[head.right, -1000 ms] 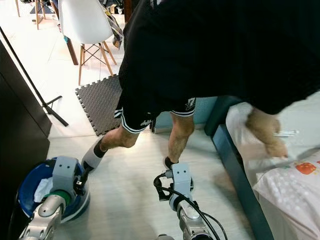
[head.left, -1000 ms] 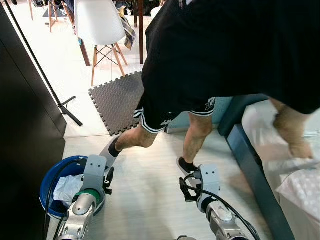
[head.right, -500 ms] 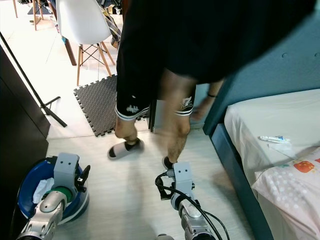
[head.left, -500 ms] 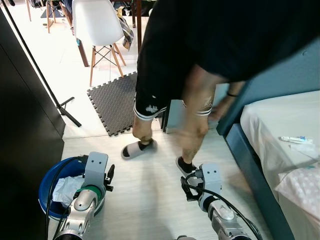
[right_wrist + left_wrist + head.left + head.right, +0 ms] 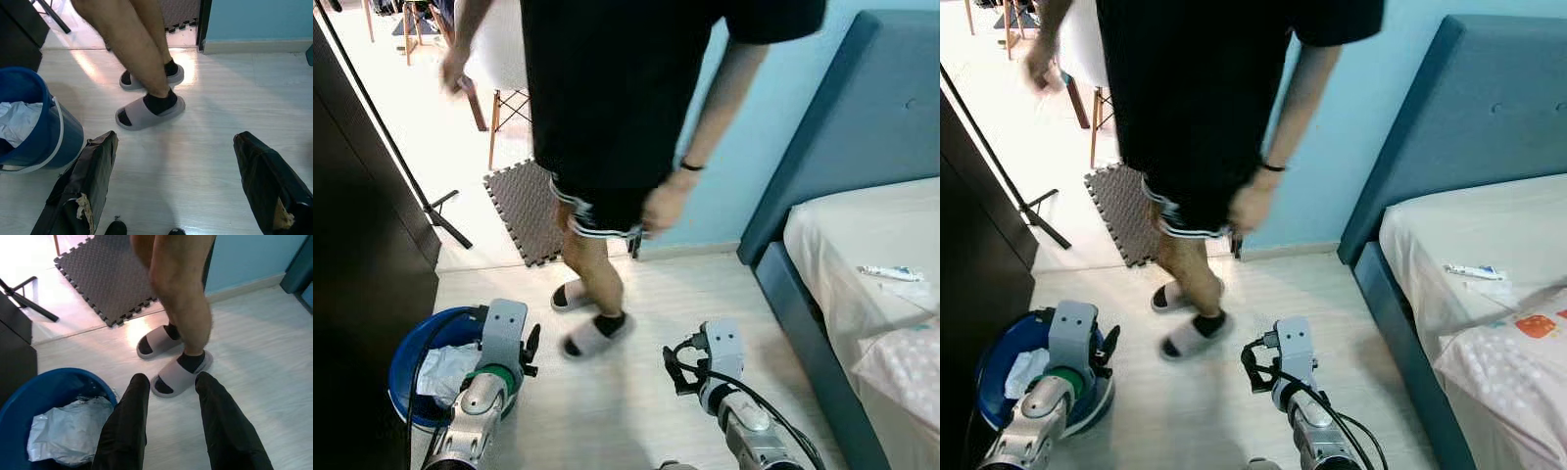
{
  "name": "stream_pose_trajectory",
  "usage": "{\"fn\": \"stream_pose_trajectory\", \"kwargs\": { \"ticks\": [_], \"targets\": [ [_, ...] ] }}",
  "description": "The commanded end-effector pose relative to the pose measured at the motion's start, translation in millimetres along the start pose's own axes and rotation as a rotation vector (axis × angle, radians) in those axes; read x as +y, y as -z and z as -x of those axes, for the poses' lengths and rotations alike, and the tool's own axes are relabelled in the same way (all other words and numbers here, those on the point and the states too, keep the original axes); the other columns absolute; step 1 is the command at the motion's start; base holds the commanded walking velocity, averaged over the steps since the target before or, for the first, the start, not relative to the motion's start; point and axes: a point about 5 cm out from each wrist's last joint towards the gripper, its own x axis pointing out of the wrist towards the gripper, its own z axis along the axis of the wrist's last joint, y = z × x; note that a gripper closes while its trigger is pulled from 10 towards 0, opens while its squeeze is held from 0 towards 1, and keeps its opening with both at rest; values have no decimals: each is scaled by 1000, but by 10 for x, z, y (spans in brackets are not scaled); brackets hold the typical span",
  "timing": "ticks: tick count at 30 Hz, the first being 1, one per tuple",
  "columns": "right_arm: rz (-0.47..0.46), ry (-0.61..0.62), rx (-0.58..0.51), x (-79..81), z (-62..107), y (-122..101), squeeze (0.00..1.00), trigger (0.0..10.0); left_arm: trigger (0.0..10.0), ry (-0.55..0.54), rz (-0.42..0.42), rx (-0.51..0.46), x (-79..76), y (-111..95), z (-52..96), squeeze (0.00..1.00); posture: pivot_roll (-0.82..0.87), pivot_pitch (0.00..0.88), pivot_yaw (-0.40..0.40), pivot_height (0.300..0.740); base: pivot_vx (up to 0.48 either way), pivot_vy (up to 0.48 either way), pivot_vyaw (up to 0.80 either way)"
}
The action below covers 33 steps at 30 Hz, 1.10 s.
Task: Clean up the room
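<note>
A blue bucket (image 5: 408,345) stands on the pale floor at my lower left, with a crumpled white bag (image 5: 438,368) inside it. My left gripper (image 5: 172,378) hangs open and empty just right of the bucket, beside the bucket's rim (image 5: 34,384). My right gripper (image 5: 174,139) hangs low over bare floor, its fingers wide apart with nothing between them. A person (image 5: 607,108) in black clothes and grey slippers (image 5: 597,335) stands right in front of both grippers. On the bed (image 5: 847,245) at the right lies a small white tube (image 5: 891,273).
A dark cabinet (image 5: 362,255) lines the left side, with a black stand leg (image 5: 445,217) on the floor. A grey foam mat (image 5: 521,204) and a white chair (image 5: 499,59) are beyond the person. Patterned bedding (image 5: 911,364) lies at the bed's near end.
The person has straightened up from leaning over the bed and stepped left, toward the middle of the floor. Both arms stay about where they were.
</note>
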Motion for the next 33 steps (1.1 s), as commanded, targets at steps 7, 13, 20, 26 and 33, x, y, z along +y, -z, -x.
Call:
{"fn": "stream_pose_trajectory", "kwargs": {
  "ticks": [7,13,20,26,33],
  "targets": [
    [-19,4,9,-10,51,74,0,10000,10000,8,49,-1,-53,-37,-7,0,-92,50,9,740,0,0,0],
    [-21,6,7,-16,50,69,0,10000,10000,20,36,-3,-91,-51,-15,0,-91,50,13,740,0,0,0],
    [-22,-1,6,15,43,66,0,10000,10000,21,37,-12,-86,-74,-13,0,-89,55,11,740,0,0,0],
    [-17,-5,10,20,40,69,0,10000,10000,22,36,-15,-89,-86,-17,0,-85,53,9,740,0,0,0],
    [-15,-2,10,13,28,51,0,10000,10000,27,33,-21,-97,-105,-22,0,-84,46,12,740,0,0,0]
  ]
}}
